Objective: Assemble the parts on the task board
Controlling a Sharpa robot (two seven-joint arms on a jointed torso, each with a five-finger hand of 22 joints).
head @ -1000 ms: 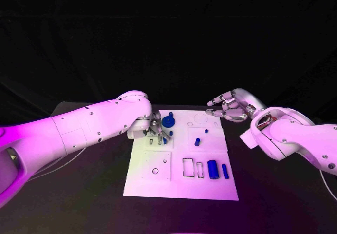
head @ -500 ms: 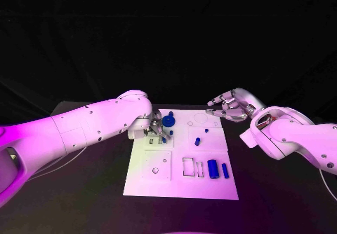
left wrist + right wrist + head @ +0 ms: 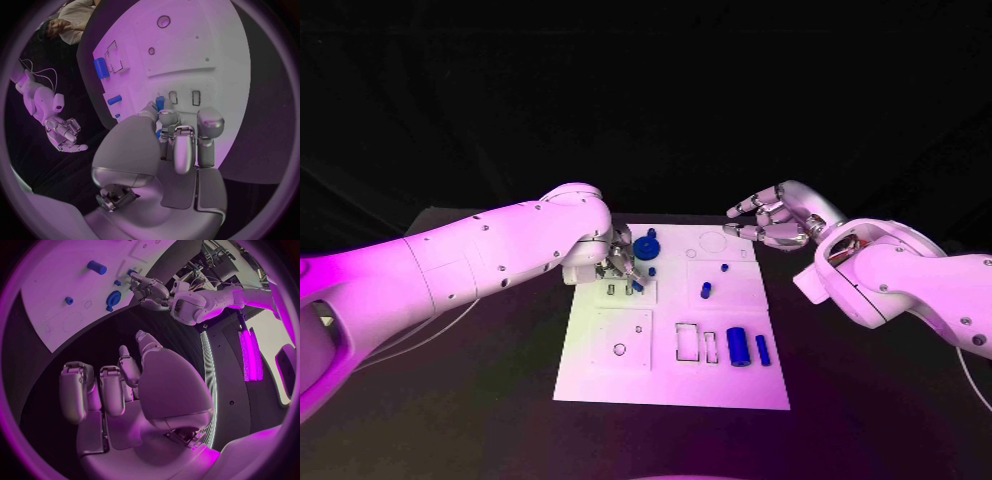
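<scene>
The left hand (image 3: pixel 620 268) is staying down over the upper left part of the task board (image 3: pixel 672 385), its fingers bunched around a small blue part (image 3: pixel 159 103) that is sitting at the slots there. Whether the fingertips are actually pinching that part cannot be told. Compared with a second ago, the hand is sitting almost exactly where it was, with only a very slight shift of the fingers.

The right hand (image 3: pixel 772 222) is still hovering beside the board's far right corner, over the black table (image 3: pixel 877 400), holding nothing, fingers loosely curled and apart.

A blue round part (image 3: pixel 646 247) is standing just beyond the left hand. Two small blue pegs (image 3: pixel 705 291) are lying mid-board, and two blue cylinders (image 3: pixel 737 347) are resting near the right edge, all unmoved.
</scene>
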